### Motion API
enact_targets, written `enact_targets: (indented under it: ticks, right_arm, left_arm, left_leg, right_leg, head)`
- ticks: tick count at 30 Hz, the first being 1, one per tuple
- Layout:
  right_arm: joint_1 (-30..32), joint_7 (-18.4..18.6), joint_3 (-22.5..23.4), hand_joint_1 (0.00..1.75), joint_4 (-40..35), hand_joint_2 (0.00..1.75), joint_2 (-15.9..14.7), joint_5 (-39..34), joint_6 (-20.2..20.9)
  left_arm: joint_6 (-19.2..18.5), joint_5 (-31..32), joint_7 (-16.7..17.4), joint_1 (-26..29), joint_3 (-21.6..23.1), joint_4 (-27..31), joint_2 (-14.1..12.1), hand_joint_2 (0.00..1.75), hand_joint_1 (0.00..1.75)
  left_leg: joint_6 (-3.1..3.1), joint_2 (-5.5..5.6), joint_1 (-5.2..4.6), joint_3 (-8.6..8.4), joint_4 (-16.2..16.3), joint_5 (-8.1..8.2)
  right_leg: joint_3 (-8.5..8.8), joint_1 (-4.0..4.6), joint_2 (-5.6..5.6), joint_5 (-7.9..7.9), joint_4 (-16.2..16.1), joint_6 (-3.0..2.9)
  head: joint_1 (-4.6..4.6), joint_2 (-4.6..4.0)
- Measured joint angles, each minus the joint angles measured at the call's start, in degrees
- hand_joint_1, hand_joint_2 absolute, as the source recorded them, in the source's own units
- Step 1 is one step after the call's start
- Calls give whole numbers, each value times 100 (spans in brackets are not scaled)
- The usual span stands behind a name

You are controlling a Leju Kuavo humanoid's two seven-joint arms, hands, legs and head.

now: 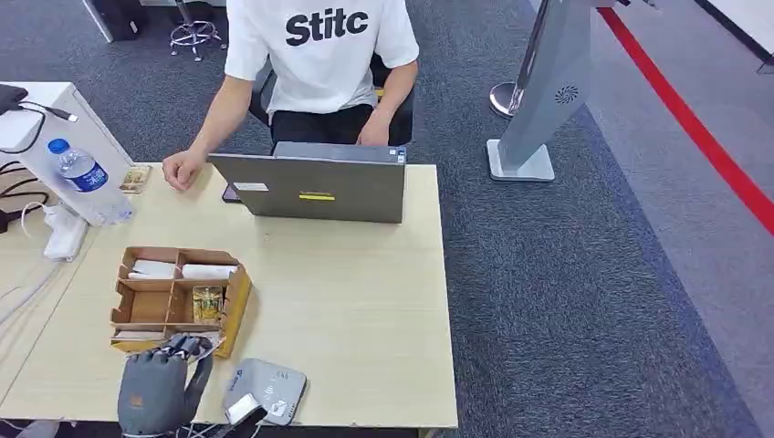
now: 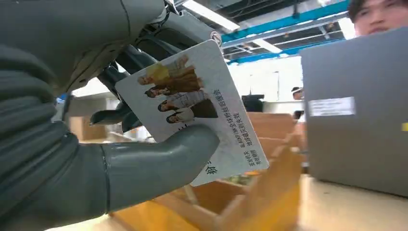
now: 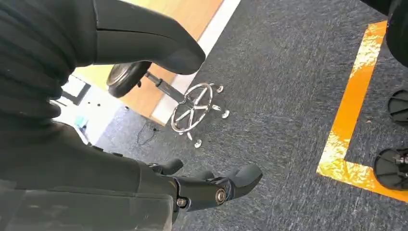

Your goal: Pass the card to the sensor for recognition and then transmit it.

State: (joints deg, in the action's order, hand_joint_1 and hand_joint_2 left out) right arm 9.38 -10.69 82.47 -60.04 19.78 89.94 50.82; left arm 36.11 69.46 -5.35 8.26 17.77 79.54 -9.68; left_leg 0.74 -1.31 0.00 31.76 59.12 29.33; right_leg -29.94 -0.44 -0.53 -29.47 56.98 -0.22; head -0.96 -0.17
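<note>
The light wooden table point(image 1: 365, 301) is occupying the frame's left half, grey carpet point(image 1: 584, 301) lying open to the right. At lower left, the left hand point(image 1: 157, 388) is pinching the card point(image 2: 192, 108) beside the wooden organizer point(image 1: 173, 297) and the grey sensor point(image 1: 265, 391). The right hand point(image 3: 211, 190) is hanging over carpet, fingers apart, holding nothing.

Organizer point(image 1: 173, 301) left of sensor point(image 1: 265, 391) (laptop point(image 1: 315, 187) behind), on table point(image 1: 365, 310).

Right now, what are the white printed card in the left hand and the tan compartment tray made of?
White printed card: looks like stiff glossy plastic; flat, rounded corners, held in the left hand. Tan compartment tray: probably thin wood or fibreboard; matte, slotted dividers.
</note>
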Motion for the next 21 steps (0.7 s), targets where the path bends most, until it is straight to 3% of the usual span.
enact_targets:
  ticks: [8,21]
  right_arm:
    - [-2,0,22,0,0,175,0,0,18]
    - [-4,0,81,0,-2,175,0,2,59]
  left_arm:
    - [-9,129,129,-141,454,2,81,175,175]
    - [-150,9,234,-152,616,0,77,175,175]
  left_leg:
    - [-1,0,1,-2,-1,0]
    - [-1,0,2,1,-1,0]
  right_leg:
    - [-1,1,0,0,1,0]
    - [-1,4,0,-1,2,0]
  head:
    - [0,0]
    - [0,0]
